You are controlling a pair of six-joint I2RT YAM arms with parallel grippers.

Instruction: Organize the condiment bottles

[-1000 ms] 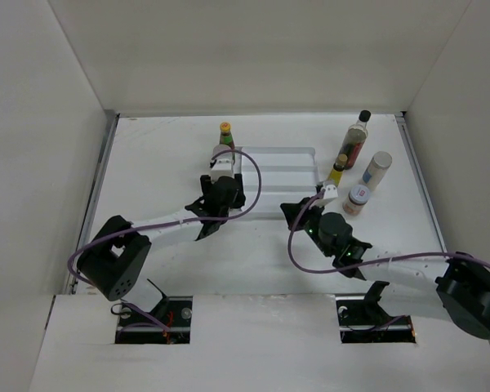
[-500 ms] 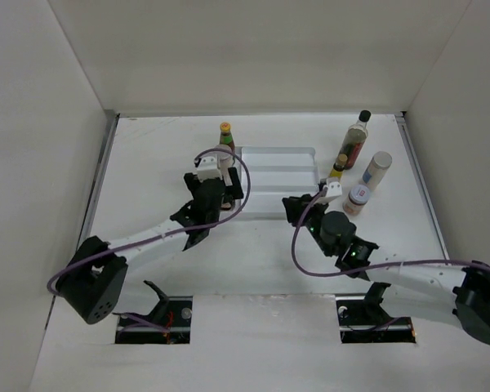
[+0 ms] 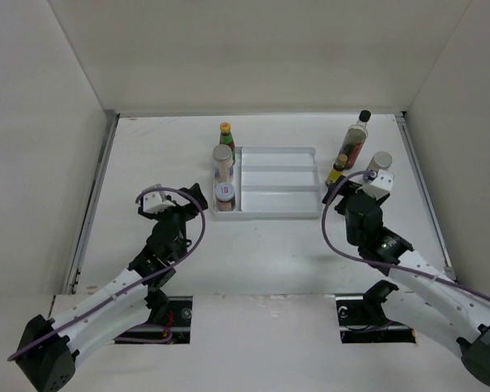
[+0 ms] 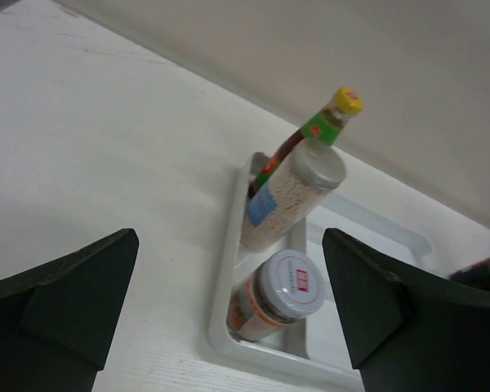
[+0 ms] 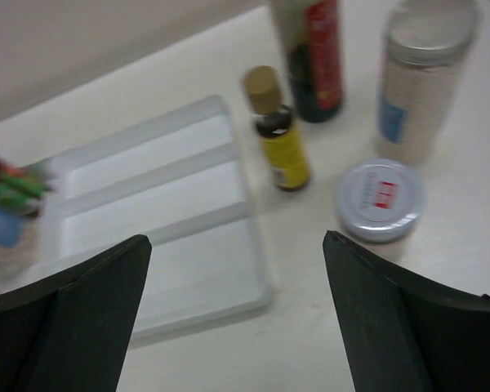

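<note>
Left hand (image 4: 230, 237) gapes released off the tray's (image 3: 273, 214) near-left corner, right hand (image 5: 237, 237) likewise released beside its right edge.

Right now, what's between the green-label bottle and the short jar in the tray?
The tall spice jar stands between the green-label bottle and the short jar, clearest in the top view.

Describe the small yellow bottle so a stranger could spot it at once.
Find the white tray mid-table; a group of containers stands off its right edge. The yellow bottle is the one nearest the tray, beside the tall dark bottle: slim, short, with a tan cap, unlike the pale-lidded jars.
</note>
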